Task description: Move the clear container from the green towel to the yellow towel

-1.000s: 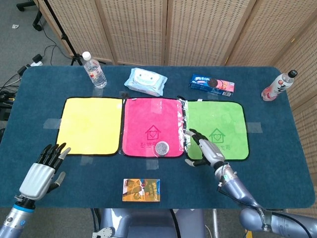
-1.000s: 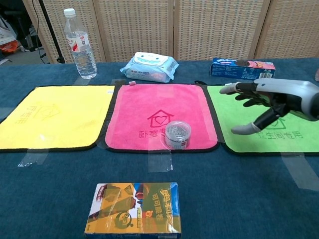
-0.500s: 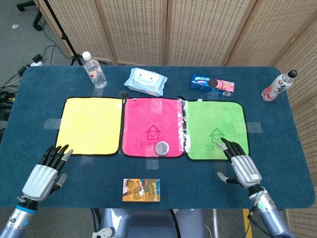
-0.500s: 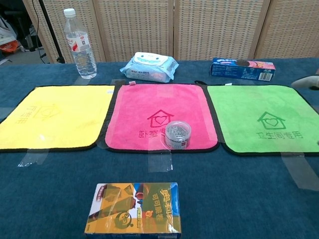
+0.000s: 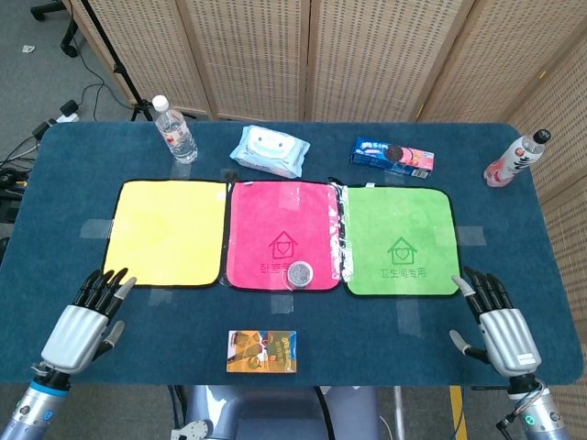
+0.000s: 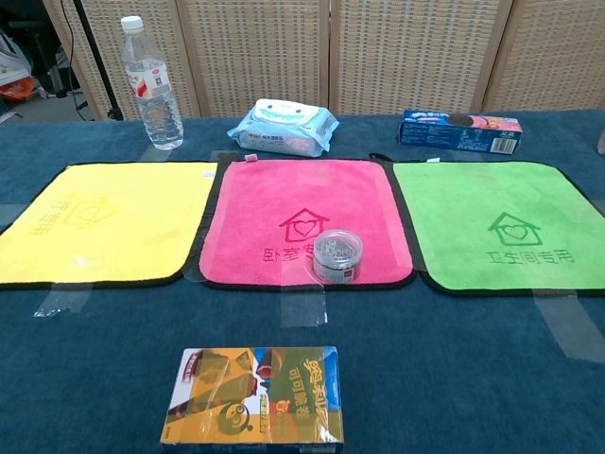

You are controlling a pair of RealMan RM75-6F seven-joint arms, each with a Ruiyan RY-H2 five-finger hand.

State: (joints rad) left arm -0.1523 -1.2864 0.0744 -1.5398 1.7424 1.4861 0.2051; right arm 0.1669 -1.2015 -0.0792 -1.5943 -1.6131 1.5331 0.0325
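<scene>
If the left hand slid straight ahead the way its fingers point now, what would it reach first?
Probably the near edge of the yellow towel. The left hand is open, fingers aimed up and slightly right at that corner, with only bare table between. Hand height is unclear.

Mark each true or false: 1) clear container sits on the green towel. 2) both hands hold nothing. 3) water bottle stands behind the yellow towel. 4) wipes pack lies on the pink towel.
1) False: the clear container sits on the pink towel, near its front edge; the green towel is bare.
2) True: left hand and right hand are open.
3) True: the water bottle stands behind the yellow towel.
4) False: the wipes pack lies on the table behind it.
</scene>
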